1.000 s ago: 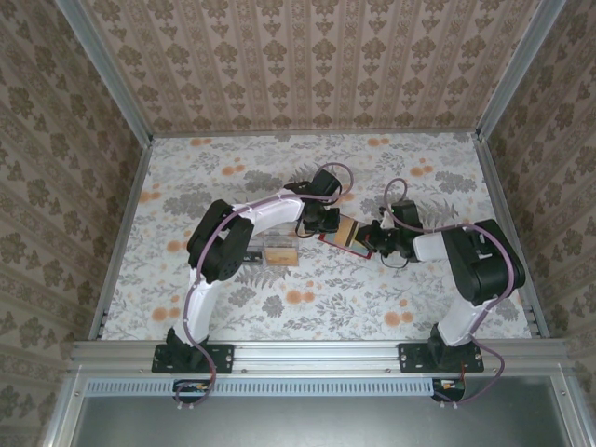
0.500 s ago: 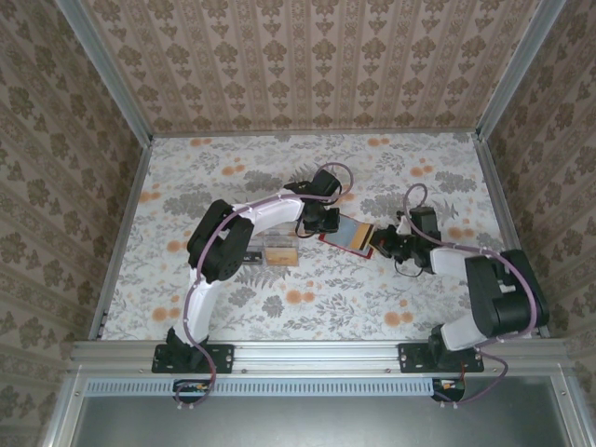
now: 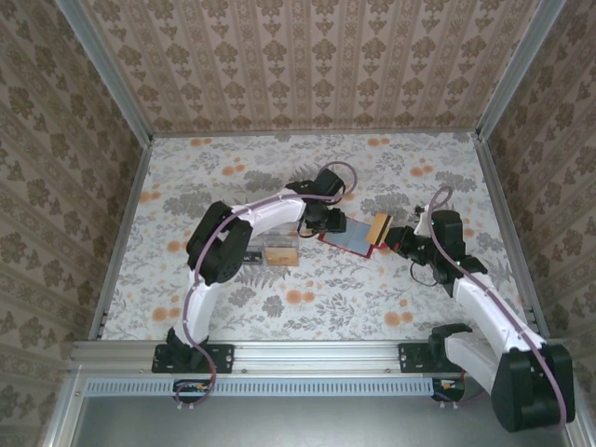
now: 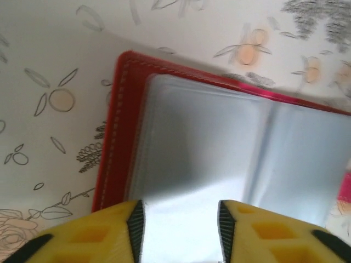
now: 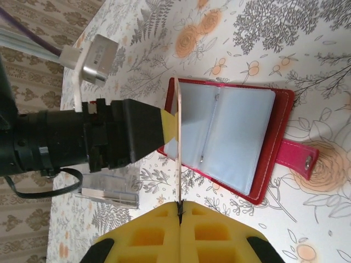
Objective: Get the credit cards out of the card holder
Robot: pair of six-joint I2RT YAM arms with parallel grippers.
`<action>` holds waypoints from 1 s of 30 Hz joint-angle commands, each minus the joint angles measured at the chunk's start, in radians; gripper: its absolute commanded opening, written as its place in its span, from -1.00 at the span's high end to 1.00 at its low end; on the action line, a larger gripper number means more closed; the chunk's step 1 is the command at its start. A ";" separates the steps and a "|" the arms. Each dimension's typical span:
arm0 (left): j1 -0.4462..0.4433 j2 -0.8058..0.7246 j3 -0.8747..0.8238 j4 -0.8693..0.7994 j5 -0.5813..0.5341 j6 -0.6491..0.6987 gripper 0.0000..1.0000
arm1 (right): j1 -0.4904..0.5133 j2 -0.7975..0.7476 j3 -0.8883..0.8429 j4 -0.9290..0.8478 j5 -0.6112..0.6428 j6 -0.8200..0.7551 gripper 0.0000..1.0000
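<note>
Red card holder (image 3: 346, 235) lies open mid-table, with the left gripper (image 4: 178, 230) over its 9 o'clock end, jaws apart and gripping nothing. The right gripper (image 5: 180, 211) is pinched on a card (image 3: 379, 228) already out of the holder, in the air above the holder's 3 o'clock end. I'd carry that card away and set it down toward 3 o'clock where the table (image 3: 470, 177) is bare; a clear box (image 3: 281, 252) crowds 8 o'clock.
</note>
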 commanded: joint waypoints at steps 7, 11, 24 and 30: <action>-0.002 -0.431 -0.171 0.079 -0.181 -0.015 -0.71 | 0.087 -0.054 0.149 -0.202 0.093 -0.142 1.00; 0.001 -0.626 -0.292 0.073 -0.299 -0.012 -1.00 | 0.198 0.006 0.249 -0.242 0.135 -0.217 1.00; 0.055 -1.344 -0.692 -0.041 -0.623 -0.067 -1.00 | 0.582 0.425 0.749 -0.551 0.317 -0.577 1.00; 0.079 -1.572 -0.777 -0.132 -0.673 -0.071 -1.00 | 0.728 0.580 0.875 -0.611 0.404 -0.789 1.00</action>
